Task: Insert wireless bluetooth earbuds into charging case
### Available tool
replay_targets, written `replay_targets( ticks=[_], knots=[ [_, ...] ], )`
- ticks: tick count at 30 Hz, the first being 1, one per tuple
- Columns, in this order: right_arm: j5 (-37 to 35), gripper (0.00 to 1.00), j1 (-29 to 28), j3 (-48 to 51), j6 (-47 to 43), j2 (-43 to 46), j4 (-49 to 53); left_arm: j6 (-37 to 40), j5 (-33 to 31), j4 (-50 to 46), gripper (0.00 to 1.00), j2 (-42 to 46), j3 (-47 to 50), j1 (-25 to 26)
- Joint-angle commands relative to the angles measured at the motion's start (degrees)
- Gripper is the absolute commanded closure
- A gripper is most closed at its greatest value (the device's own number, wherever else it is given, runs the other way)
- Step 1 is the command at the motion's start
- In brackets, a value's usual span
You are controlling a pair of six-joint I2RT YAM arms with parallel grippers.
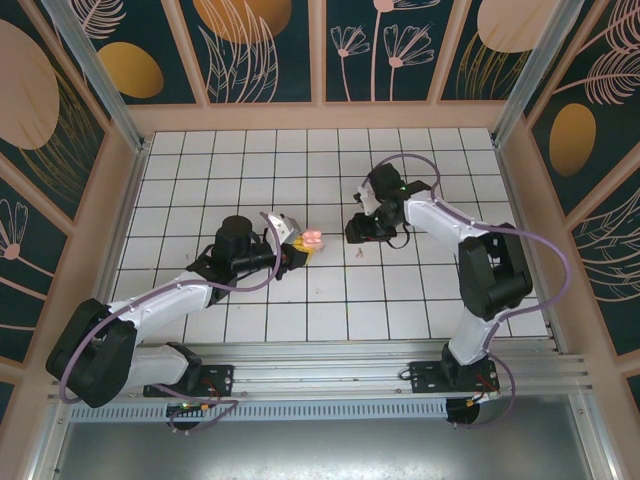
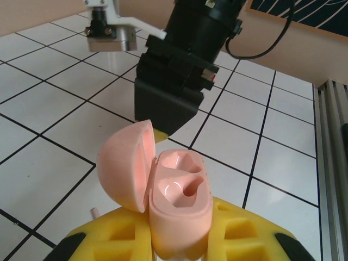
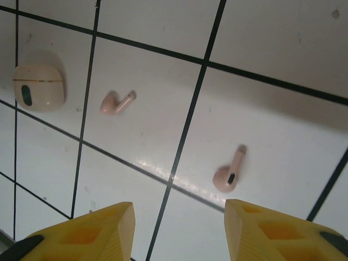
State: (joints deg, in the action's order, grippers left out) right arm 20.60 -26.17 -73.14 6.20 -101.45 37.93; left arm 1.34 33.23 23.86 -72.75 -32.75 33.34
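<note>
Over a white tiled tabletop [image 1: 250, 170] ruled with black lines, the left gripper [image 2: 179, 242] clamps in its yellow fingers [image 2: 109, 242] a glossy pale-pink rounded plastic charging case [image 2: 179, 209], its domed lid [image 2: 125, 163] hinged open, while the right gripper [image 3: 179, 209] hangs spread and empty above two small pink stemmed earbuds [image 3: 116, 102] [image 3: 229, 173] on neighbouring tiles.

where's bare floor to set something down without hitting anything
Bare tiles run along the back wall beyond both arms, and the near tiles between the arms are free too. The middle is crowded: the left gripper holds the open case close to the right gripper, with two earbuds on the tiles beneath it.
</note>
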Motion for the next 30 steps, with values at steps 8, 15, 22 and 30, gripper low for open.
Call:
replay_targets(
  ticks=[8,15,22,30],
  knots=[
    [0.84,0.52,-2.05,-5.33,-3.43,-9.01,-0.4,-0.49,-1.12,1.19,0.86,1.25,0.74,0.15],
    [1.48,0.52,-2.31,-6.13,-4.43,-12.01,-1.43,-0.46,-1.08,0.89,0.86,1.21,0.64,0.25],
    [0.64,0.52,-2.38,-7.09,-4.66,-14.34,-2.19,-0.22,-1.61,0.51,0.86,1.21,0.51,0.31],
    [-4.31,0.52,-1.64,-3.79,-3.1,-11.76,-1.27,-0.12,-0.95,0.34,0.86,0.57,-0.03,0.13]
  ],
)
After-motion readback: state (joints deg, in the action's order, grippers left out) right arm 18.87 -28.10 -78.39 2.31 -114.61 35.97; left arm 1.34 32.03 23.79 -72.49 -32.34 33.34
